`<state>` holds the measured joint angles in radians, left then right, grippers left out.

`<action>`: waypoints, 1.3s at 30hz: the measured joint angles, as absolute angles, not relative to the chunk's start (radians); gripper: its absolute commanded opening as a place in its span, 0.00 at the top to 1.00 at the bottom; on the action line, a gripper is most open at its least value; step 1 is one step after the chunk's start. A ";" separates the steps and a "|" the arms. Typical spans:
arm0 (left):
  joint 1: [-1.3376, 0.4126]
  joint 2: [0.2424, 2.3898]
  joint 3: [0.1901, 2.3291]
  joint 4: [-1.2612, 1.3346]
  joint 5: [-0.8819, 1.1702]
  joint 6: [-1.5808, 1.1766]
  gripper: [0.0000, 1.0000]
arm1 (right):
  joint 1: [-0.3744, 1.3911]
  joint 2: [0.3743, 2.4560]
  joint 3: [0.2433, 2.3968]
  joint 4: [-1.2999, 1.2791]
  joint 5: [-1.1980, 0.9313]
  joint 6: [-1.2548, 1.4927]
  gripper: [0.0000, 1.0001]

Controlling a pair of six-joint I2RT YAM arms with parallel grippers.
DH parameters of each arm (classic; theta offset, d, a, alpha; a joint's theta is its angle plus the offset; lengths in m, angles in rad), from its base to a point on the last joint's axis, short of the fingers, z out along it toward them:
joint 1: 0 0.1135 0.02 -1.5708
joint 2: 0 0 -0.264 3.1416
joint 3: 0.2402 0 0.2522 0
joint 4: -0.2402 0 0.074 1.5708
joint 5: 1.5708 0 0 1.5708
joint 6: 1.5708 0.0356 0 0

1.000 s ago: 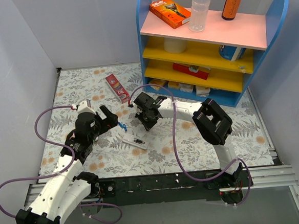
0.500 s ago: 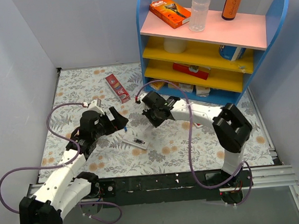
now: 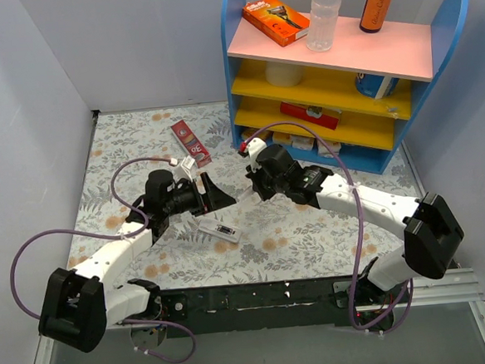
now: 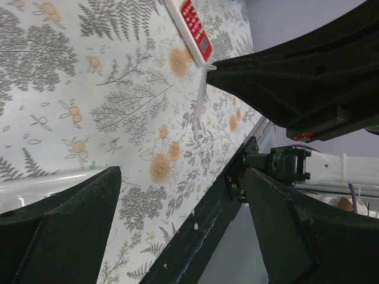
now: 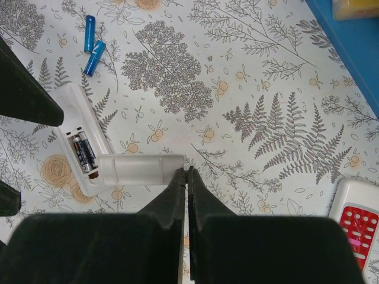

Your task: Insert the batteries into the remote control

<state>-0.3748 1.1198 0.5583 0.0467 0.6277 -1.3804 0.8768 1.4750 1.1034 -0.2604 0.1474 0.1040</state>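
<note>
The remote control (image 3: 217,230) lies on the floral mat with its back up and its battery bay open. Two dark batteries (image 5: 84,152) sit in that bay of the remote control (image 5: 76,112). My right gripper (image 5: 186,171) is shut on the edge of a translucent white battery cover (image 5: 139,169), held above the mat just right of the bay. In the top view the right gripper (image 3: 253,181) hovers behind the remote. My left gripper (image 3: 212,194) stands open and empty just left of it. In the left wrist view the left gripper (image 4: 183,236) faces the thin cover (image 4: 200,103) edge-on.
Two small blue cylinders (image 5: 92,41) lie on the mat beyond the remote. A red-faced remote (image 3: 191,142) lies on the right side of the mat. A blue shelf unit (image 3: 344,83) with boxes and bottles stands at the back right. The mat's front edge meets a black rail (image 3: 259,296).
My left arm has swung right and stretched toward the centre, its jaws slightly narrower. My right gripper has drawn back to the right, still shut.
</note>
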 measured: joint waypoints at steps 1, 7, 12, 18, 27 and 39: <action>-0.381 1.127 0.558 0.066 0.642 -1.391 0.20 | 0.877 1.464 1.093 -0.253 0.147 0.105 0.99; -0.430 1.186 0.578 0.140 0.662 -1.425 0.39 | 0.877 1.435 1.069 -0.201 0.142 0.115 0.99; -0.473 1.239 0.592 0.171 0.639 -1.441 0.52 | 0.877 1.414 1.047 -0.183 0.126 0.128 0.99; -0.487 1.259 0.605 0.200 0.607 -1.455 0.62 | 0.877 1.397 1.021 -0.159 0.110 0.131 0.99; -0.511 1.288 0.625 0.224 0.593 -1.459 0.85 | 0.877 1.386 1.016 -0.153 0.101 0.133 0.99; -0.524 1.247 0.676 0.109 0.547 -1.292 1.00 | 0.876 1.262 0.869 -0.014 0.060 0.135 0.31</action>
